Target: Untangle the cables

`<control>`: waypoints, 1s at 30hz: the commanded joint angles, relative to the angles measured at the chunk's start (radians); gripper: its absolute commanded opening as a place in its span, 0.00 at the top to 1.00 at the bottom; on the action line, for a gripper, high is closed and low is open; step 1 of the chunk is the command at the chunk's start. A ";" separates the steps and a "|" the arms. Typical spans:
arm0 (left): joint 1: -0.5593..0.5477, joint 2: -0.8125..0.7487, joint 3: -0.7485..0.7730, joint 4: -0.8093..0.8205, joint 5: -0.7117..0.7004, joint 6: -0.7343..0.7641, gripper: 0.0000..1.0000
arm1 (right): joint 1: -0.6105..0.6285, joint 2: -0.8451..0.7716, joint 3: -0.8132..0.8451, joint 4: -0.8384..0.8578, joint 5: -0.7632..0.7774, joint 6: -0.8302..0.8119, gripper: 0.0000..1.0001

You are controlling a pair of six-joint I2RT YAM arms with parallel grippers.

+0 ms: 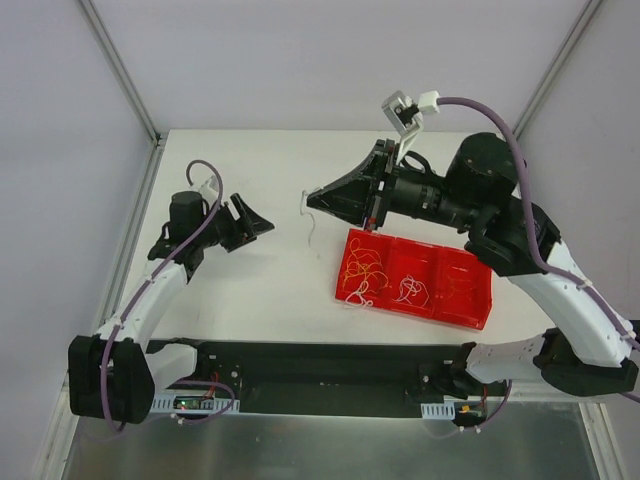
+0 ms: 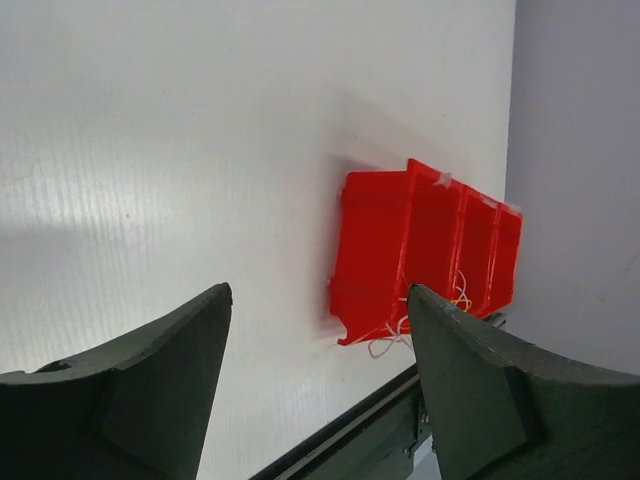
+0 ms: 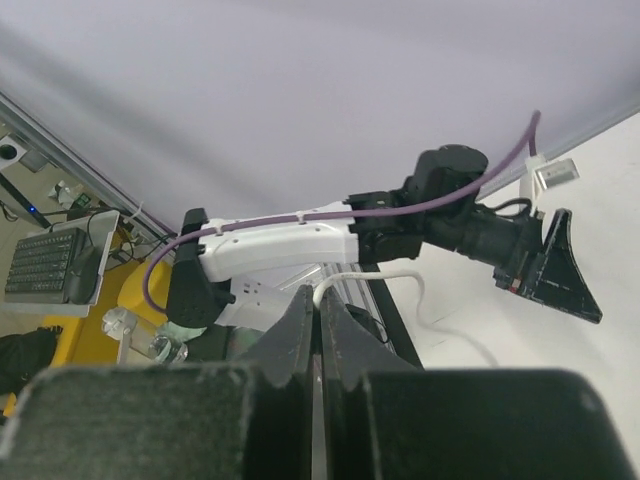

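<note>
My right gripper is shut on a thin white cable strand and holds it in the air left of the red tray; the strand hangs down toward the table. In the right wrist view the shut jaws pinch the white strand. More curly orange-yellow and white cables lie in the tray's left compartment, and a white and reddish bunch in the middle one. My left gripper is open and empty, low over the table at the left, pointing at the tray.
A white loop hangs over the tray's near left corner. The black base rail runs along the table's near edge. The left arm shows across the right wrist view. Enclosure walls stand close on both sides.
</note>
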 commanded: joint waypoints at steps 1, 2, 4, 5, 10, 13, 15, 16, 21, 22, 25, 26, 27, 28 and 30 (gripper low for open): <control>0.004 -0.098 0.143 -0.112 -0.025 0.119 0.27 | 0.003 0.031 0.160 -0.016 -0.017 -0.029 1.00; 0.006 -0.110 0.172 -0.127 -0.034 0.134 0.26 | 0.003 0.043 0.194 -0.024 -0.022 -0.029 1.00; 0.006 -0.131 0.223 -0.158 -0.060 0.162 0.23 | 0.003 0.084 0.279 -0.056 -0.034 -0.034 1.00; 0.006 -0.141 0.247 -0.170 -0.078 0.175 0.22 | 0.004 0.115 0.342 -0.082 -0.040 -0.038 1.00; 0.006 -0.156 0.338 -0.200 -0.143 0.221 0.18 | 0.004 0.252 0.609 -0.141 -0.065 -0.069 1.00; 0.006 -0.153 0.363 -0.207 -0.146 0.229 0.17 | -0.008 0.282 0.654 -0.133 -0.037 -0.081 1.00; 0.006 -0.156 0.363 -0.207 -0.145 0.229 0.16 | -0.011 0.282 0.645 -0.099 -0.037 -0.084 1.00; 0.006 -0.156 0.361 -0.207 -0.145 0.229 0.16 | -0.012 0.287 0.636 -0.079 -0.045 -0.084 1.00; 0.006 -0.159 0.370 -0.212 -0.172 0.260 0.14 | -0.025 0.324 0.587 -0.049 -0.062 -0.069 1.00; 0.004 -0.161 0.382 -0.218 -0.189 0.266 0.14 | -0.026 0.330 0.568 -0.049 -0.066 -0.066 1.00; 0.006 -0.171 0.422 -0.242 -0.258 0.310 0.12 | -0.026 0.325 0.443 -0.050 -0.066 -0.072 1.00; 0.006 -0.179 0.433 -0.247 -0.285 0.326 0.11 | -0.026 0.316 0.382 -0.052 -0.060 -0.077 1.00; 0.006 -0.184 0.445 -0.250 -0.310 0.338 0.10 | -0.028 0.303 0.328 -0.055 -0.040 -0.086 1.00; 0.006 -0.187 0.458 -0.250 -0.339 0.349 0.09 | -0.025 0.290 0.268 -0.056 -0.021 -0.097 1.00; 0.006 -0.190 0.481 -0.250 -0.388 0.367 0.07 | -0.025 0.273 0.181 -0.056 0.027 -0.112 1.00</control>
